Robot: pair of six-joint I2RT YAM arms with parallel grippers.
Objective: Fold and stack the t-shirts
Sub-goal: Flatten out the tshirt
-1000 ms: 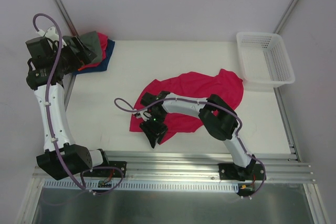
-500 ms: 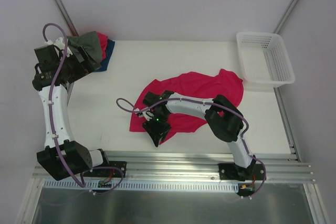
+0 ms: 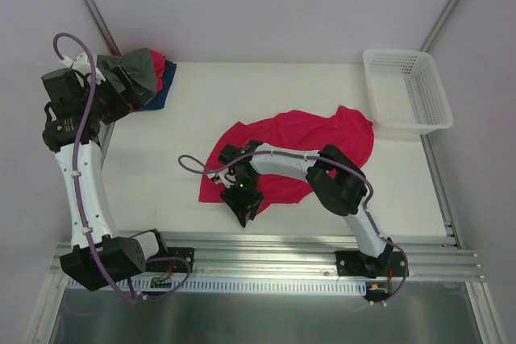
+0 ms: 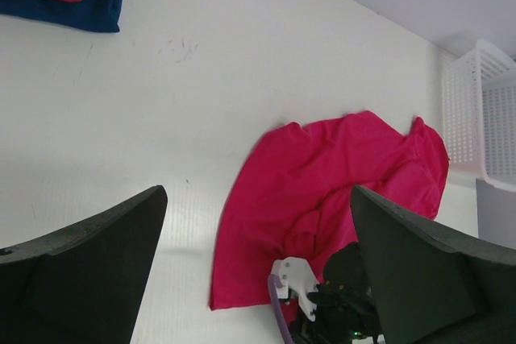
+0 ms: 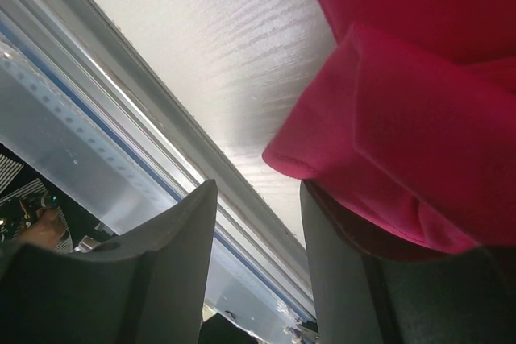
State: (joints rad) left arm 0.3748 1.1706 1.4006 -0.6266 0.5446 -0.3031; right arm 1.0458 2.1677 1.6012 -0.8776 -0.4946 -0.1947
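Red shirt (image 3: pixel 318 138): crumpled mid-desk.
Right jaws: half open at its near hem, nothing pinched; likely lining up a grip.
Left jaws: wide open, empty, out of the way by far-left stack (image 3: pixel 145 70).

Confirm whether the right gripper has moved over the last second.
Yes, slightly to the right. The right gripper stays at the near-left edge of the crimson t-shirt, with the same gap to the front rail in the top view.
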